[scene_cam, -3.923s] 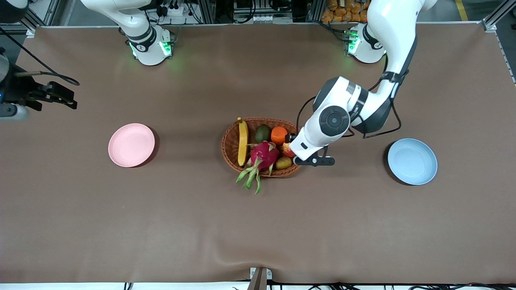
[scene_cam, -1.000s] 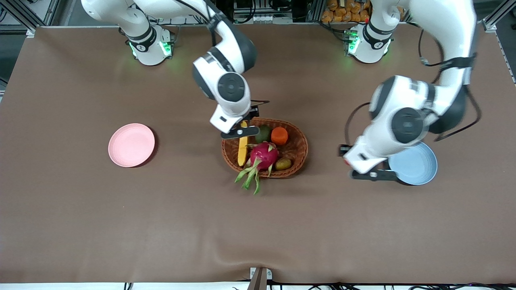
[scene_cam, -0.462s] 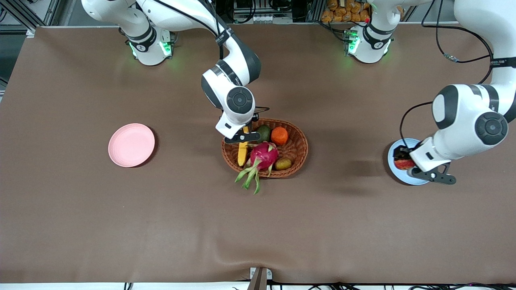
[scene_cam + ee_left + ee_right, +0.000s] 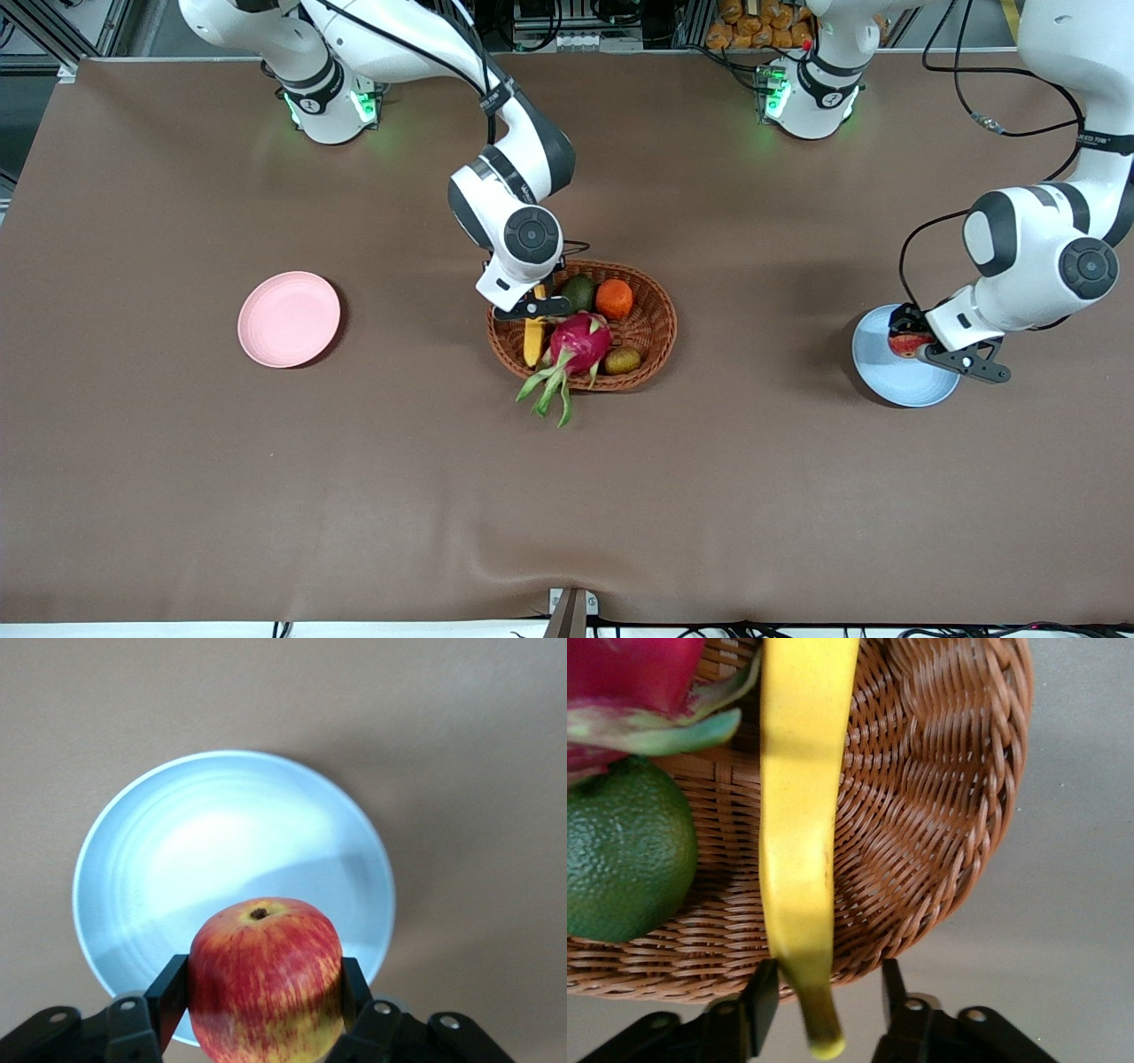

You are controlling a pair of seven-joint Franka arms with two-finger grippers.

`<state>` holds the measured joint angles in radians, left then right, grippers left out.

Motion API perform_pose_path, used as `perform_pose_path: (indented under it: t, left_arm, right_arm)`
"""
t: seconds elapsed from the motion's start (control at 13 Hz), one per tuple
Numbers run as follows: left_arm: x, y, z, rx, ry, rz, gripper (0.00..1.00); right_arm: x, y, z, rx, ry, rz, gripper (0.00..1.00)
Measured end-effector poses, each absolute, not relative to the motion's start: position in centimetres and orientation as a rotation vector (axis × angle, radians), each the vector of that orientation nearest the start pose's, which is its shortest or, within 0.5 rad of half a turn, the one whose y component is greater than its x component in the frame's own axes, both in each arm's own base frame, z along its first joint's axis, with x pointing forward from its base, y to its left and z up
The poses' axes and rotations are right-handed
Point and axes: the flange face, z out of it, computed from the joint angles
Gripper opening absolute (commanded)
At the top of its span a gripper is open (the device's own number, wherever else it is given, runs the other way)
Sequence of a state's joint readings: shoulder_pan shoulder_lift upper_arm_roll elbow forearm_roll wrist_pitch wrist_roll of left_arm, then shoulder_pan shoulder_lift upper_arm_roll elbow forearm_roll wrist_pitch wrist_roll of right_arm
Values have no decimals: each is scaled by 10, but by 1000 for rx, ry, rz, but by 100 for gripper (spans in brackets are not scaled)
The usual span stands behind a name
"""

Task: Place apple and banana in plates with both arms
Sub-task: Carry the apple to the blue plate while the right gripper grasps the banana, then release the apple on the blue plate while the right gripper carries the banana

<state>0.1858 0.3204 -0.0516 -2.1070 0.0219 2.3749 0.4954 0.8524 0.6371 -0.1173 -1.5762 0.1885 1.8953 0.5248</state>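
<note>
Red apple (image 4: 264, 981) clamped in left hand (image 4: 264, 992) over blue plate (image 4: 177, 842) — right hand (image 4: 824, 997) spread astride banana (image 4: 799, 815) stem.

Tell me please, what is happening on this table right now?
Two robot arms are moving fruit from a wicker basket to plates. The left gripper is shut on the apple and holds it over the light blue plate, not yet set down. The right gripper is at the basket, its fingers open on either side of the banana near its stem end. The pink plate has nothing on it. A dragon fruit and other fruit remain in the basket.
</note>
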Motion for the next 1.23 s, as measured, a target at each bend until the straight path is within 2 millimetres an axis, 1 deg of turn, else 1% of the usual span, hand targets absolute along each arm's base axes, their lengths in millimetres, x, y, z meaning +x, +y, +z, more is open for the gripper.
perform_pose_path:
  t: [0.08, 0.15, 0.23, 0.31, 0.38, 0.46, 0.54, 0.62, 0.85, 1.0, 1.08, 1.15, 1.23]
  left_arm:
    - [568, 85, 256, -3099, 604, 65, 25]
    - [568, 90, 250, -3096, 615, 57, 27]
    - [569, 93, 242, -3087, 637, 42, 27]
    - [570, 94, 233, -3080, 662, 30, 31]
    - [570, 94, 224, -3077, 673, 28, 38]
    - [570, 94, 218, -3077, 679, 31, 52]
    - [571, 94, 219, -3075, 681, 26, 88]
    - [572, 94, 219, -3075, 682, 24, 100]
    - [575, 94, 222, -3072, 680, 13, 100]
    - [583, 94, 230, -3066, 683, -13, 100]
    - [587, 94, 235, -3065, 686, -13, 100]
    - [592, 93, 243, -3067, 689, -4, 100]
    - [598, 93, 255, -3068, 692, 2, 100]
  right_arm:
    - [476, 462, 248, -3199, -211, 496, 40]
    - [477, 462, 249, -3195, -207, 495, 37]
    - [477, 462, 250, -3191, -204, 496, 29]
    - [477, 463, 250, -3189, -202, 497, 19]
    - [477, 463, 251, -3187, -201, 497, 9]
    - [477, 464, 251, -3182, -197, 498, 0]
    - [477, 464, 252, -3180, -196, 497, 0]
    - [477, 464, 252, -3180, -196, 497, 0]
    - [478, 465, 253, -3179, -197, 496, 0]
    - [480, 468, 258, -3178, -164, 481, 0]
    - [483, 470, 265, -3177, -136, 470, 0]
    - [486, 472, 277, -3175, -119, 478, 0]
    - [490, 473, 292, -3173, -112, 491, 0]
